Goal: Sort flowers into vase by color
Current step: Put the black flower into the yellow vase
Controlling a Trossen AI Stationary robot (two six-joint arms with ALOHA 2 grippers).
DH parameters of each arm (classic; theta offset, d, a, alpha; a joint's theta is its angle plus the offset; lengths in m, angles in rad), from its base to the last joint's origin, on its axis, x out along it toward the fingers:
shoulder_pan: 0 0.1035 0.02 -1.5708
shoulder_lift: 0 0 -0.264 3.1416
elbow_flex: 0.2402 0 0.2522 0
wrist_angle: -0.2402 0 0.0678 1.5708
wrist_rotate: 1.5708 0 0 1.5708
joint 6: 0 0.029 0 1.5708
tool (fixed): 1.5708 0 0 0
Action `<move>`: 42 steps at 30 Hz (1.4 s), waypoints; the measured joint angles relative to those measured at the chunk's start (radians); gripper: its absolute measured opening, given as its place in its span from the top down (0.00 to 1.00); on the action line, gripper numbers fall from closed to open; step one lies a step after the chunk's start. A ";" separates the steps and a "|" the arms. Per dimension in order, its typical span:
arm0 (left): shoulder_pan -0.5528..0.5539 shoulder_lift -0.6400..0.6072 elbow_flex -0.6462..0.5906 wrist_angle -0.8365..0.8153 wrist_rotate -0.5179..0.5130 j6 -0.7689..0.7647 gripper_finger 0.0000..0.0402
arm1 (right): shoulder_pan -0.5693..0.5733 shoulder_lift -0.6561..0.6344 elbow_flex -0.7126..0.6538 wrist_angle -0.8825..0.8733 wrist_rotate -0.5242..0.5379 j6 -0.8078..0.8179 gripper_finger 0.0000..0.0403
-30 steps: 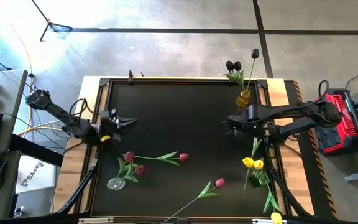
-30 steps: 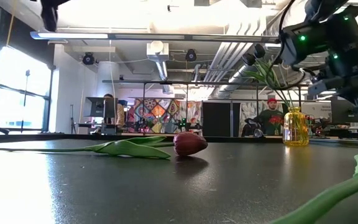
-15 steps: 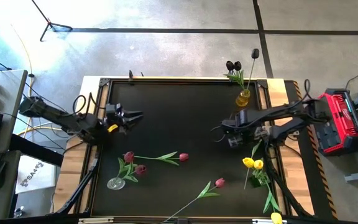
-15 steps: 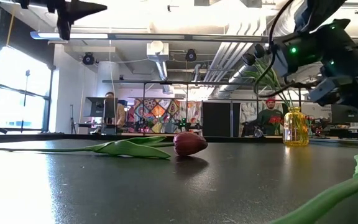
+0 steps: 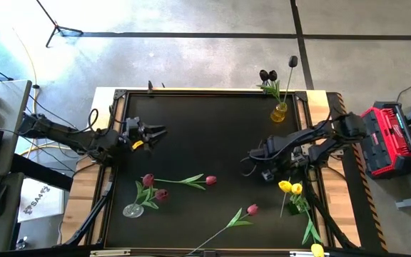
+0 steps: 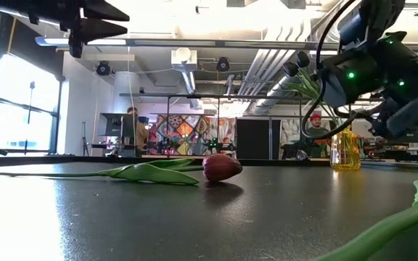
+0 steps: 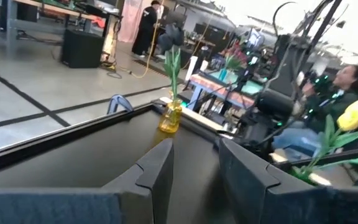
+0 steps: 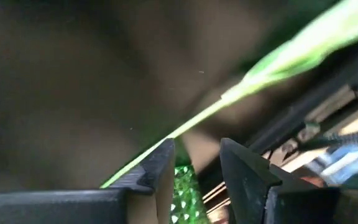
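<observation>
1. The big black tabletop [image 5: 212, 121] holds the flowers. Two yellow tulips [image 5: 290, 188] stand in a green vase near the right edge, with one more yellow head [image 5: 317, 250] at the near right corner. Pink tulips [image 5: 210, 180] lie in the middle and to the left, by a clear vase [image 5: 133, 210] at the near left.
2. The yellow vase [image 5: 280, 113] stands at the far right edge and has dark purple tulips [image 5: 267, 74] in it.
3. The right end effector [image 5: 252, 158] hangs low, just left of the yellow tulips. Its fingers [image 8: 160, 168] are a little apart and hold nothing. A green stem [image 8: 278, 62] runs close past them.
4. It looks set to pick up the loose tulip beside the yellow ones. It should grab the thin stem near the middle, so the flower does not tip, and squeeze softly.
5. The left end effector [image 5: 159, 132] waits over the far left of the tabletop, fingers [image 7: 157, 171] a little apart and empty.
</observation>
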 joint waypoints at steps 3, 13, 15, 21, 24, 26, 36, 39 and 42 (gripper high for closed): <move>0.015 0.000 0.000 -0.006 0.001 0.010 0.71 | 0.031 0.025 -0.001 0.037 0.003 -0.107 0.71; 0.026 -0.002 0.000 -0.023 0.036 -0.006 0.71 | 0.137 0.158 -0.002 0.046 0.023 -0.601 0.71; 0.026 -0.002 0.000 -0.023 0.036 -0.009 0.71 | 0.154 0.179 -0.002 0.041 0.004 -0.687 0.71; 0.026 -0.002 0.000 -0.023 0.036 -0.013 0.71 | 0.182 0.210 -0.002 0.050 0.002 -0.800 0.71; 0.026 -0.002 0.000 -0.023 0.017 -0.027 0.71 | 0.179 0.210 0.006 0.061 0.016 -0.791 0.71; 0.026 -0.002 0.000 -0.023 -0.014 -0.027 0.71 | 0.171 0.210 0.039 0.056 0.044 -0.790 0.71; 0.054 -0.002 0.000 -0.021 -0.071 -0.049 0.71 | 0.101 0.210 0.338 -0.119 0.313 -0.663 0.71; 0.064 -0.002 0.000 -0.022 -0.054 -0.104 0.71 | 0.062 0.191 0.383 -0.179 0.362 -0.432 0.71; 0.075 0.001 0.001 -0.042 -0.016 -0.159 0.71 | 0.021 0.119 0.381 -0.164 0.384 -0.189 0.71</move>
